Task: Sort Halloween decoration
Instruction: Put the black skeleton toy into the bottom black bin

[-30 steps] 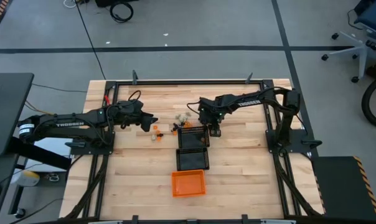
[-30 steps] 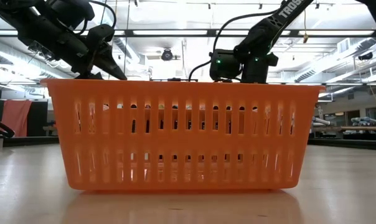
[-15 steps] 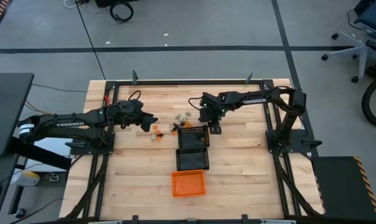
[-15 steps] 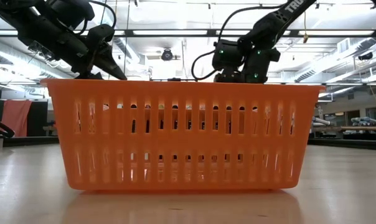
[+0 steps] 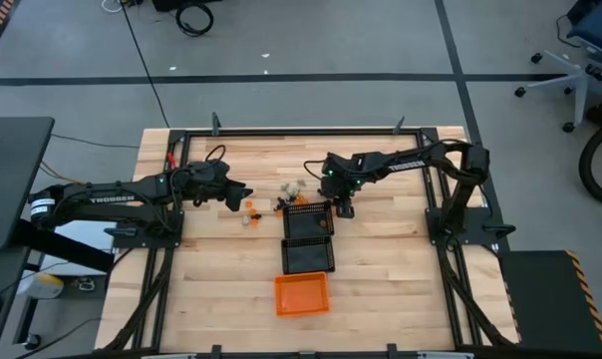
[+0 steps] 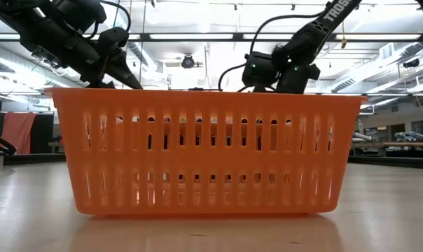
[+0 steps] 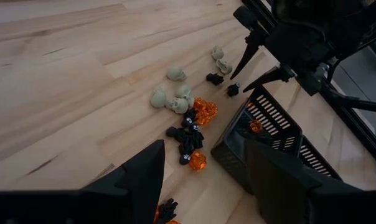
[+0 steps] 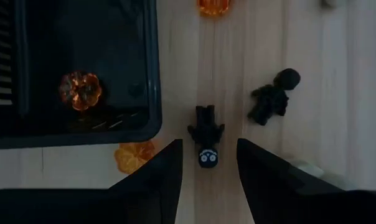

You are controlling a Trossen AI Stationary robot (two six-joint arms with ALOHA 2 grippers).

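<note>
Wooden planks make up the surface [image 5: 381,249], framed by a black rail and standing on a grey floor. At the left, the left tool [image 5: 243,198] hangs above the wood with its fingers [image 7: 144,180] spread apart and nothing between them, pointing toward the scattered Halloween decoration [image 7: 187,118]. That pile lies on the bare wood near the middle: cream-white skulls [image 7: 169,98], clear orange pumpkins [image 7: 204,111] and small black figures [image 7: 187,138], touching or just beside one another. Just to its right stands a black mesh basket [image 5: 310,220] with one orange pumpkin [image 8: 79,89] inside it. A second black mesh basket [image 5: 308,256] touches the first on the near side, and an orange rectangular basket [image 5: 301,293] sits nearest the front edge. Farther right, the right tool [image 5: 335,196] hovers at the far corner of the first mesh basket, pointing down, its fingers [image 8: 157,186] parted on either side of a black trinket with white eyes [image 8: 206,139] lying on the wood beside the basket wall. I cannot tell whether the fingers touch it. Another black figure [image 8: 272,98] lies close by.
</note>
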